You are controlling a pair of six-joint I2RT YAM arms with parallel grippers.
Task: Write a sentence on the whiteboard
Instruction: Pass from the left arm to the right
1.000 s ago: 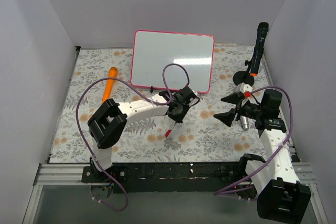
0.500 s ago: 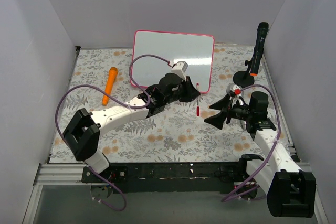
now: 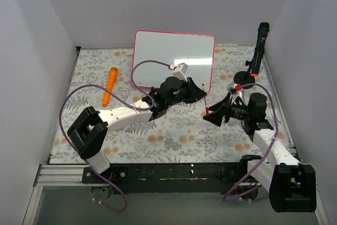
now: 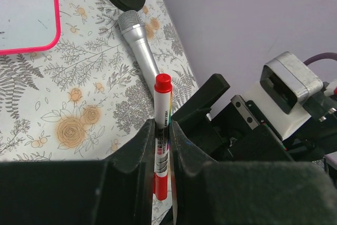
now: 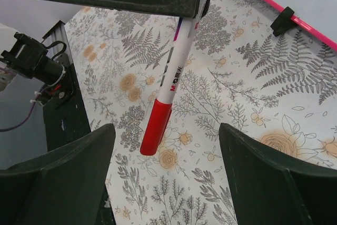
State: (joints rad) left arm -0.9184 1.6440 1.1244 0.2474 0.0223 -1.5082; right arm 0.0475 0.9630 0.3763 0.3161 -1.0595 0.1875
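Observation:
The whiteboard (image 3: 174,59), white with a pink-red frame, leans at the back of the table; its corner (image 4: 26,9) and its edge (image 5: 295,19) show in the wrist views. The sentence is not in view; the board's face is bare. My left gripper (image 3: 201,96) (image 4: 162,148) is shut on a slim marker (image 4: 162,125), which hangs in front of the board with its red cap (image 5: 156,127) pointing down. My right gripper (image 3: 217,110) (image 5: 166,175) stands open, one finger on each side of the cap, touching nothing.
A silver microphone (image 4: 139,40) lies on the floral cloth at the right. Behind it stands a black stand (image 3: 257,51) with an orange band. An orange pen-like thing (image 3: 110,85) lies at the left. Grey walls close in on three sides.
The left arm swung up and to the right, carrying the marker from low on the cloth towards the right gripper. The right gripper moved left around the cap, its jaws slightly narrower.

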